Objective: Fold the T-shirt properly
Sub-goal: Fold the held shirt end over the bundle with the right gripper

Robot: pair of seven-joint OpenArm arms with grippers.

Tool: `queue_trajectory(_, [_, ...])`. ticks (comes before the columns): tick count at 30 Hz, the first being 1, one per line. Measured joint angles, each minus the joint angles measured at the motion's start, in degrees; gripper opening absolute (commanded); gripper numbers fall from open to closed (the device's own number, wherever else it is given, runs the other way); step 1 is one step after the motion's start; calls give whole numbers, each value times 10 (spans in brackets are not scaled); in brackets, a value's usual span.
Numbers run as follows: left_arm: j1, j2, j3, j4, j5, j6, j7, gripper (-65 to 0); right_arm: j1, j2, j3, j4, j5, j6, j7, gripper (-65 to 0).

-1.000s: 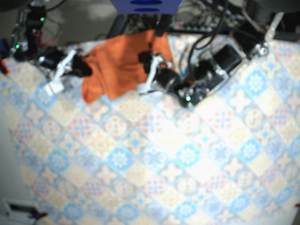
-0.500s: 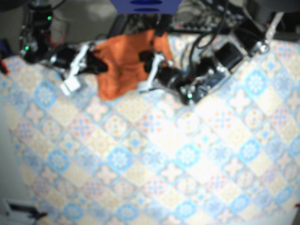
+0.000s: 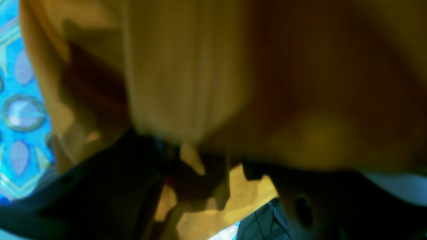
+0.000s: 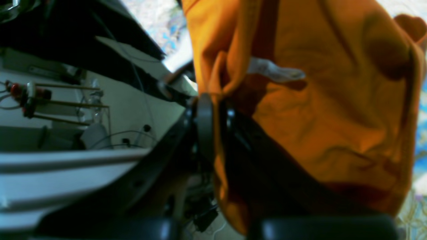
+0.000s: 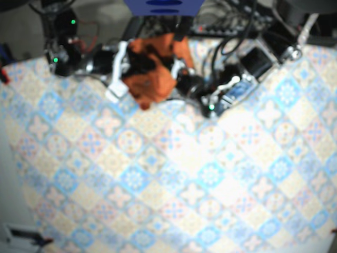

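T-shirt (image 5: 152,81) orange, bunched into rumpled heap; right jaws clamped on fold; left jaws: part open.

The right arm (image 5: 117,74) has swung inward, drawing the T-shirt (image 5: 154,80) into a narrower bunch.

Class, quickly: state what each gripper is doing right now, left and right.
Left gripper: part open and still, the orange fabric T-shirt against its fingers.
Right gripper: closed, holding the T-shirt's edge.
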Motion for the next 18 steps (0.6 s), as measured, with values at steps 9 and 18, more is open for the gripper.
queue_trajectory(9, [0, -1, 0, 0, 2, -1, -2, -365, 14, 2, 3, -3, 0, -6, 2, -650])
queue_trajectory(18, [7, 0, -36, 2, 2, -1, 3, -365, 14, 2, 3, -4, 0, -6, 2, -650])
